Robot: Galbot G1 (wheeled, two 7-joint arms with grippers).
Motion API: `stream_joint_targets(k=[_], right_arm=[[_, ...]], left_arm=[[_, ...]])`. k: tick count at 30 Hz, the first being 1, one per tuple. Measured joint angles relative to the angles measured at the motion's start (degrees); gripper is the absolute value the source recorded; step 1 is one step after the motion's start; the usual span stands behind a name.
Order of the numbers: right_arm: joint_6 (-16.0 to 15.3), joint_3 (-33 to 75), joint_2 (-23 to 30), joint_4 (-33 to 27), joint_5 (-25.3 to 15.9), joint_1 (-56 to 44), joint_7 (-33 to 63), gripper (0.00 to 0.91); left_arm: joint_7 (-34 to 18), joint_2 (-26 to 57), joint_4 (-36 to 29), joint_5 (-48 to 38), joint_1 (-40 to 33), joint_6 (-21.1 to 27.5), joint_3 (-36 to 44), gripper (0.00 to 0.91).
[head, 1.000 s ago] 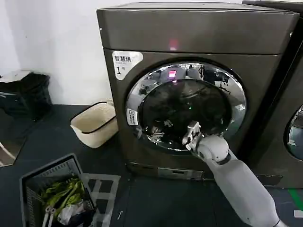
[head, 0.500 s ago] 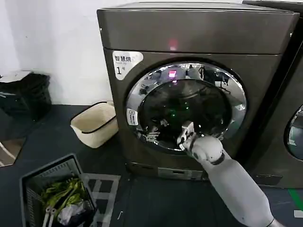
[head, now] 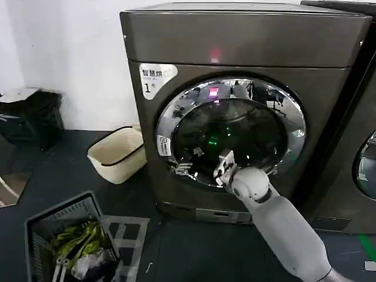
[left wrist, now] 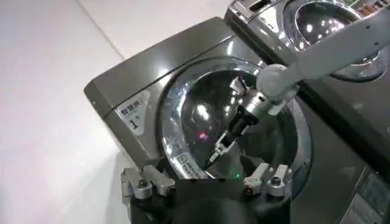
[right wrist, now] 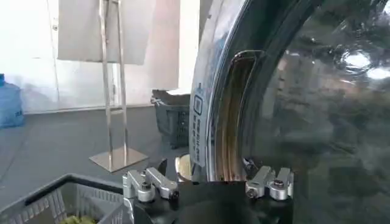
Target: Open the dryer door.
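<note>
The right hand (head: pixel 221 166) has slid left along the lower part of the dryer door (head: pixel 230 131) since a second ago; it was nearer the lower middle of the glass and now sits closer to the lower-left of the chrome ring. Nothing else has moved, and the door looks shut like before.

The dryer (head: pixel 235 47) is the big bronze-grey box in the middle of the head view, with the white "1" sticker (head: pixel 154 78) at its upper left. Its round door takes up most of the front. The right arm (head: pixel 276 223) reaches up from the bottom right to it, and from the right wrist view the right hand's fingers (left wrist: pixel 218 147) look spread wide apart, pointing at the ring's recessed handle (right wrist: pixel 234 115). Can't tell if they touch it.

The left hand (left wrist: pixel 207 182) hangs back from the machine, with its jaws spread apart and nothing in them.

On the floor, a cream basket (head: pixel 117 154) sits just left of the dryer; I can't see inside it. Nearer the robot, a dark crate (head: pixel 41 226) holds green and white stuff (head: pixel 79 244).
</note>
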Motion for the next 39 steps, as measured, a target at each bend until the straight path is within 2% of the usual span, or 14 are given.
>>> stream_joint_targets(k=[39], right_arm=[[1.41,-1.85,5.20,-7.41,-0.61,3.88,-2.80,0.907]], left_arm=[[0.06,0.39,0.41,-1.14,-0.01,0.00,-0.64,0.907]])
